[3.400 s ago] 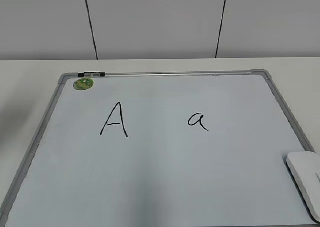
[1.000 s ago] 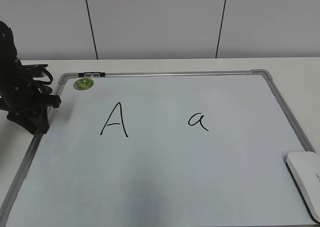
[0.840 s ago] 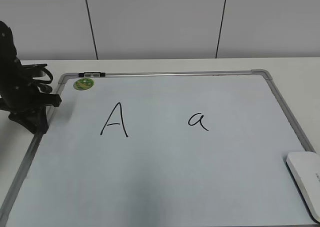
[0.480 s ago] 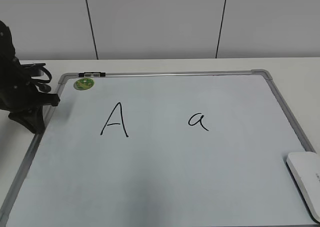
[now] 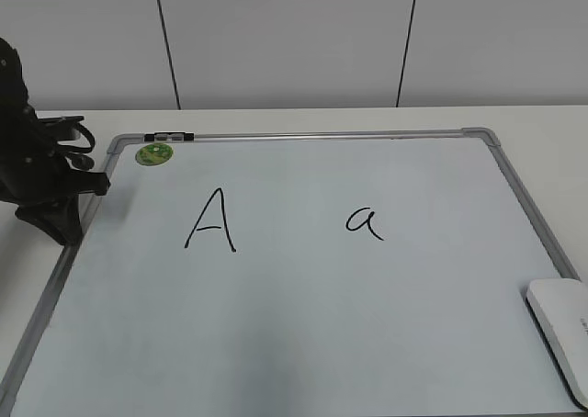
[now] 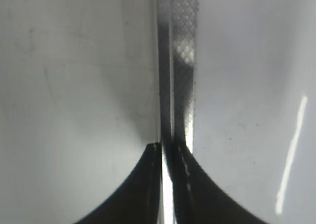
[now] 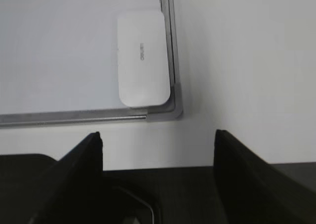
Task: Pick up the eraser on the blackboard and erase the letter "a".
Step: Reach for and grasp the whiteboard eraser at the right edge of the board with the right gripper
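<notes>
White plastic, the eraser (image 7: 143,65) lies in the blackboard's (image 5: 303,334) near right corner, its long side against the grey frame. The right gripper (image 7: 158,140) hangs spread wide over bare table just outside that corner. The left gripper (image 6: 168,152) rests shut on the board's left frame. The letter "a" (image 5: 364,222) sits mid-board, open surface around it.

A pale cream bench (image 5: 55,121) is carrying the blackboard (image 5: 303,316), which is lying flat and filling most of the bench from near its far edge to its near edge, leaving bare strips showing along the left, right and far sides.
</notes>
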`<state>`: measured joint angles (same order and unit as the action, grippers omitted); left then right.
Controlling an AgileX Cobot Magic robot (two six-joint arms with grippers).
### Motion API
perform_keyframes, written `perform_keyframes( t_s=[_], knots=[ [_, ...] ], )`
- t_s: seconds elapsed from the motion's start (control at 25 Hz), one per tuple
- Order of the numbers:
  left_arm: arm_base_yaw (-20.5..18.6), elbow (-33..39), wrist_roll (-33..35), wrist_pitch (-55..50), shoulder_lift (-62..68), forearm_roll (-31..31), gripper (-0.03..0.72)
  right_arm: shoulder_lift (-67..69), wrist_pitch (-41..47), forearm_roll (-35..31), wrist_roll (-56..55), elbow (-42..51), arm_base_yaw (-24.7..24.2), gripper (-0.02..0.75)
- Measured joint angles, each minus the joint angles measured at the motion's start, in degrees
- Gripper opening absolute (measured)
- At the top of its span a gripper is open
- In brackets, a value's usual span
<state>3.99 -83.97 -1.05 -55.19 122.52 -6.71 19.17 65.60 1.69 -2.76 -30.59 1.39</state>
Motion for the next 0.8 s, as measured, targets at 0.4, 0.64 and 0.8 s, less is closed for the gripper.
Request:
perform_keyframes(
  t_s=[0.4, 0.64, 0.8],
  knots=[
    [0.0, 0.0, 0.0, -0.11, 0.0, 0.35, 0.032, 28.47, -0.04, -4.54, 2.25, -7.0, 0.46, 0.519],
    [0.0, 0.0, 0.0, -0.11, 0.0, 0.55, 0.036, 41.85, -4.64, -4.54, 3.54, -9.1, 0.46, 0.528],
    [0.0, 0.0, 0.0, -0.11, 0.0, 0.67, 0.04, 47.53, -7.76, -4.54, 4.18, -9.46, 0.46, 0.626]
  ],
)
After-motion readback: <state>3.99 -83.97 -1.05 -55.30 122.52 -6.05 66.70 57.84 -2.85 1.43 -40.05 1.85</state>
